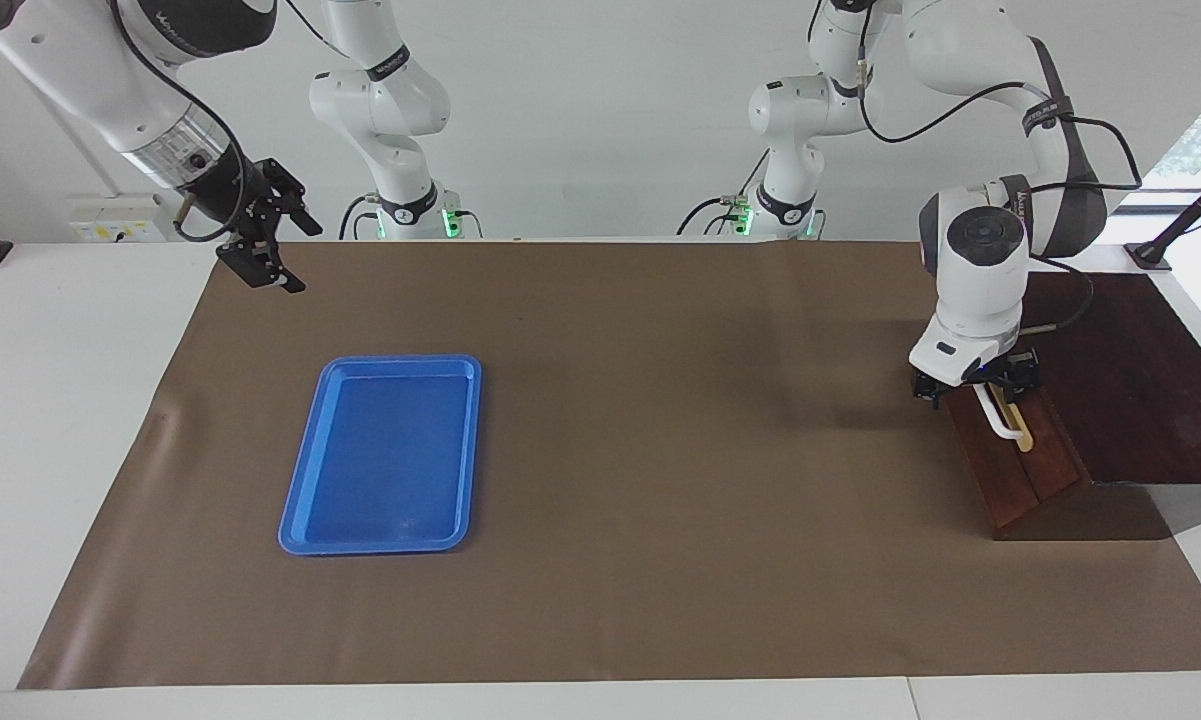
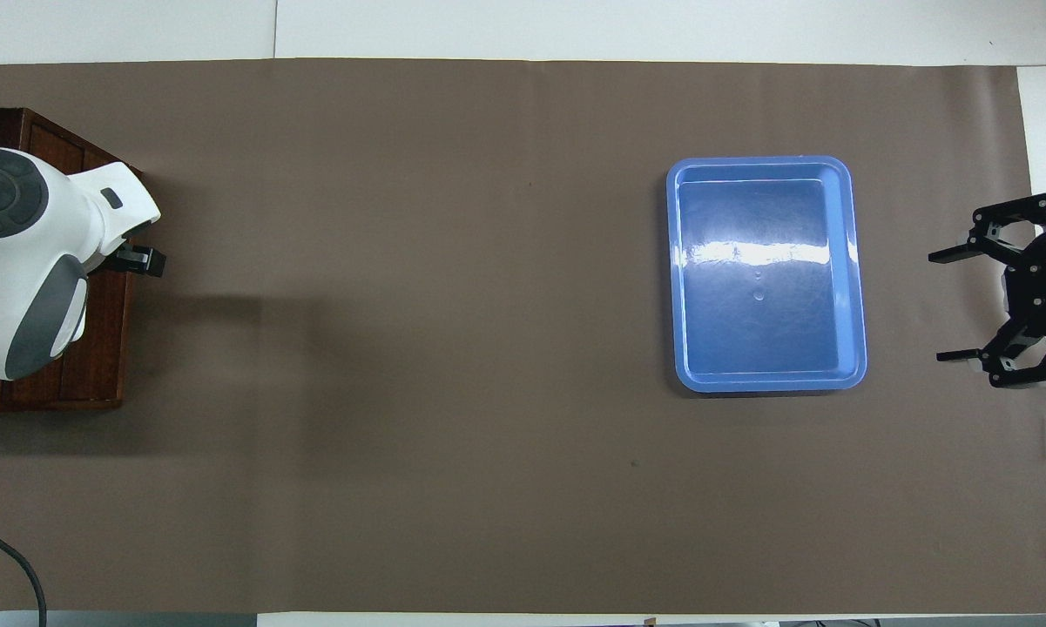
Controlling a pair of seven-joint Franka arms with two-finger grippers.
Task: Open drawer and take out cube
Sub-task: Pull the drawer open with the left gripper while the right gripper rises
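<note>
Two grippers we see | left gripper [image 1: 975, 385] spread at the handle [image 1: 1002, 417] of the closed drawer [image 1: 1020, 465] | right gripper [image 1: 272, 238] spread, moving through the air near the blue tray [image 1: 385, 540]

Inventory, by count:
- Dark reddish-brown wooden box cabinet [image 1: 1120, 400]: 1, with one drawer [image 1: 1010, 465] bearing one white bar handle [image 1: 1000, 415].
- Flat blue plastic tray [image 1: 385, 455]: 1.
- Brown paper sheet [image 1: 660, 450] covering the surface: 1.
- White robot arms: 2.
</note>
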